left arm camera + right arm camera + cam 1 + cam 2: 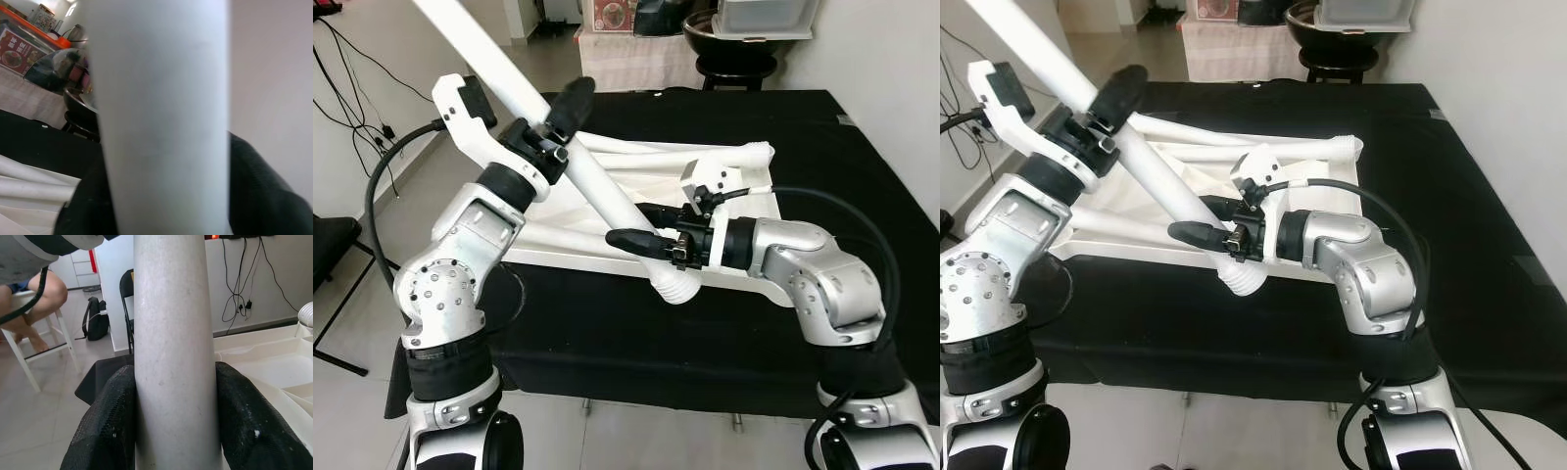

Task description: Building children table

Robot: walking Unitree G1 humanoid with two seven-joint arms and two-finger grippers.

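Our silver arms: screw-dotted round joints, black cuffs, black cables, white wrist housings, long black fingers (pixel 105 426).

Head stereo downward; wrist cameras close on leg (pixel 173 357)

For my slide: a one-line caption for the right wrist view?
Right claw clamps the white table leg, tabletop behind.

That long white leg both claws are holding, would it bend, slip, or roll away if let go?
The white table leg looks stiff: it stays straight between the left tool and the right tool. Its smooth, glossy surface may be slippery. Being a round tube, it would probably roll on the black table.
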